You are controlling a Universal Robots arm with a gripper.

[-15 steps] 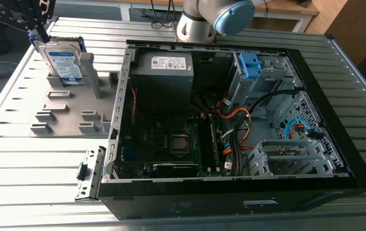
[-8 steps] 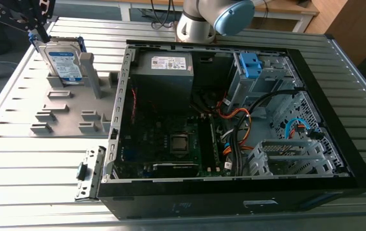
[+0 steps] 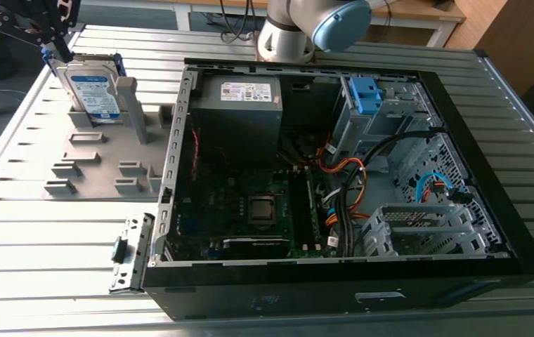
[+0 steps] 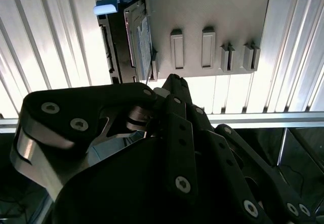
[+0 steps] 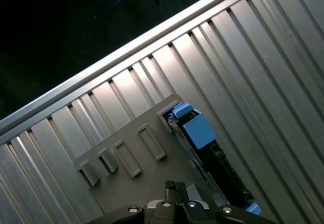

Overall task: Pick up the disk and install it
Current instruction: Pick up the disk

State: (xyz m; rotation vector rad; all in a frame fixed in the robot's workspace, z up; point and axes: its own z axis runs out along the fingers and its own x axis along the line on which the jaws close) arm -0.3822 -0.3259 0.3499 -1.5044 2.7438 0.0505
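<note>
The disk [image 3: 92, 88] stands upright on its edge in a slot of the grey holder plate [image 3: 89, 158] at the exterior view's left; it is silver with a white-and-blue label and a blue caddy around it. My gripper [image 3: 58, 49] hangs just above the disk's far upper corner, shut, with nothing between its fingers. In the second wrist view the disk [image 4: 137, 36] lies beyond the gripper [image 4: 171, 80], apart from it. In the first wrist view the blue caddy end [image 5: 196, 131] sits a little past the gripper [image 5: 173, 186].
An open black computer case [image 3: 520, 239] lies on the slatted metal table [image 3: 42, 239], with a grey power-supply box [image 3: 239, 98], a motherboard, cables and a drive cage holding a blue bracket [image 3: 365, 95]. The arm's base [image 3: 291, 38] stands behind the case.
</note>
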